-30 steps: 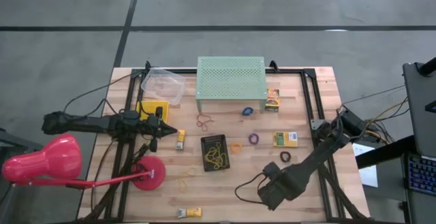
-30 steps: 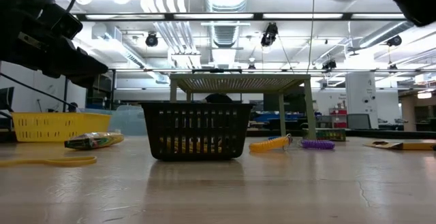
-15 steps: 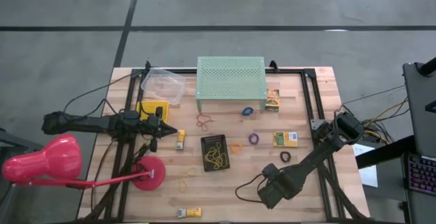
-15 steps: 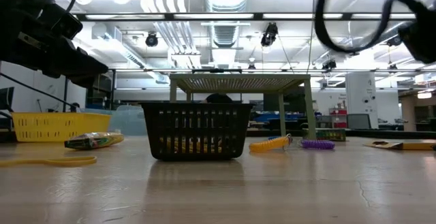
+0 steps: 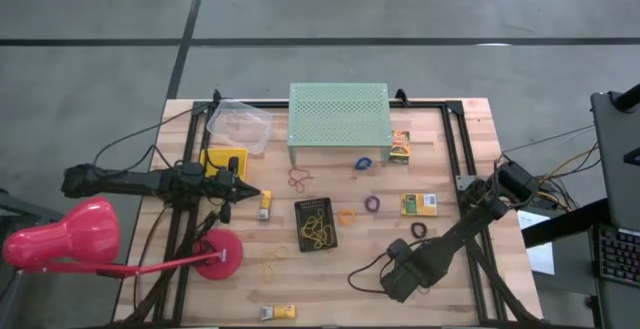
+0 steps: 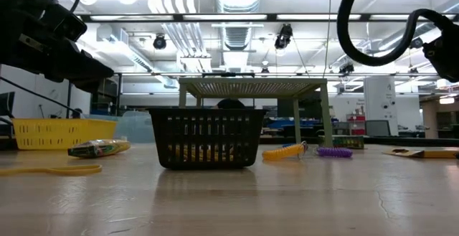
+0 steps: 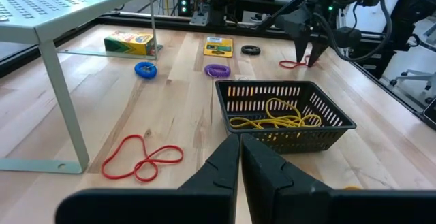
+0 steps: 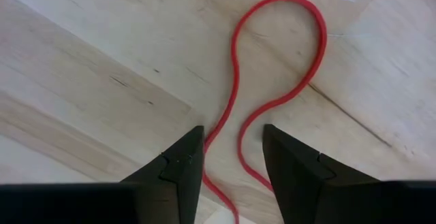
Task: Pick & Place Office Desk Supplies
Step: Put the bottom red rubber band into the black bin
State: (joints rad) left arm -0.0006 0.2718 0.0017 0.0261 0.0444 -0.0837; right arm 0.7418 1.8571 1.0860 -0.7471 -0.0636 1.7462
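Observation:
A red rubber band [image 8: 234, 60] lies flat on the wooden table near its front right, also visible in the left wrist view [image 7: 291, 65]. My right gripper [image 8: 231, 152] points straight down over the red rubber band, open, one finger on either side of its two strands. In the high view the right gripper [image 5: 398, 281] hides the band. My left gripper [image 7: 240, 157] waits shut at the table's left [image 5: 245, 191], holding nothing. A black mesh basket [image 5: 316, 225] at mid-table holds yellow rubber bands [image 7: 272, 115].
A second red band [image 5: 299, 179], blue ring [image 5: 364, 162], purple ring [image 5: 372, 204], orange band [image 5: 347, 216], black ring [image 5: 418, 230] and yellow boxes [image 5: 419, 204] lie about. Mint stand [image 5: 339, 112] at the far side, yellow tray [image 5: 222, 161], pink lamp [image 5: 60, 237] on the left.
My right gripper has sunk toward the table over the red rubber band, still pointing down. Its cable loop has dropped lower into the low view.

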